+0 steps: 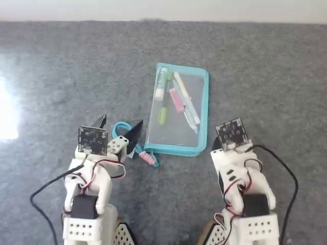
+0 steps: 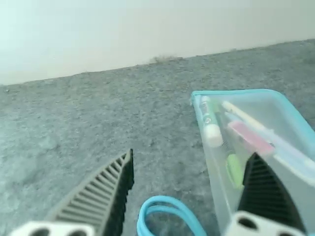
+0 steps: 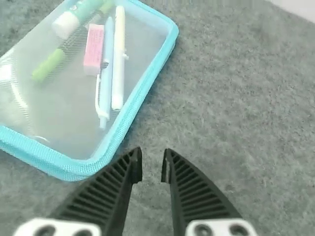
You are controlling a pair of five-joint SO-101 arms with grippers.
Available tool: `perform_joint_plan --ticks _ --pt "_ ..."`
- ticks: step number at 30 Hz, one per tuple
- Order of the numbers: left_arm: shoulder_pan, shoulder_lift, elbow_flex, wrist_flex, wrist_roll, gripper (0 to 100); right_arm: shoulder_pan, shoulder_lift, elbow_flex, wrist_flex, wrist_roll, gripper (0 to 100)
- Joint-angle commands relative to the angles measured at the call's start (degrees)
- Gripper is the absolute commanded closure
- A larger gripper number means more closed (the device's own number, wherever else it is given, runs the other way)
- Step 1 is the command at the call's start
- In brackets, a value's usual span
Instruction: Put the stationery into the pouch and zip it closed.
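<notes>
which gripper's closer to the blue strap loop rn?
Left. The left gripper sits over the blue loop, fingers either side of it, beside the pouch. The right gripper is off the pouch's opposite near corner, away from the loop.

Pouch (image 1: 173,137) midway — room seemingly either side

Grey felt-like tabletop (image 1: 61,66) meets a pale wall (image 2: 147,29)
</notes>
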Motion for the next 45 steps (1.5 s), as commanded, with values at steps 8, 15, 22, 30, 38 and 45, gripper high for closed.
perform_joint_plan --ticks 8,15,22,30,38,45 --pt "2.3 0.4 1.6 6.8 0.4 66 9.5 -5.7 8.5 6.6 7.3 93.3" --pt "2.1 0.4 1.6 16.0 0.3 66 9.4 -5.9 8.2 14.3 -2.6 93.3" --pt "2.1 0.4 1.6 29.6 0.4 66 9.6 -5.9 8.2 19.6 -4.7 93.3" --pt "2.1 0.4 1.6 30.3 0.4 66 9.6 -5.9 8.2 20.7 -4.7 93.3" --pt "2.1 0.4 1.6 30.3 0.4 66 9.3 -5.9 8.2 20.4 -4.7 93.0" --pt "2.1 0.4 1.6 30.3 0.4 66 9.3 -5.9 8.2 20.4 -5.0 92.9"
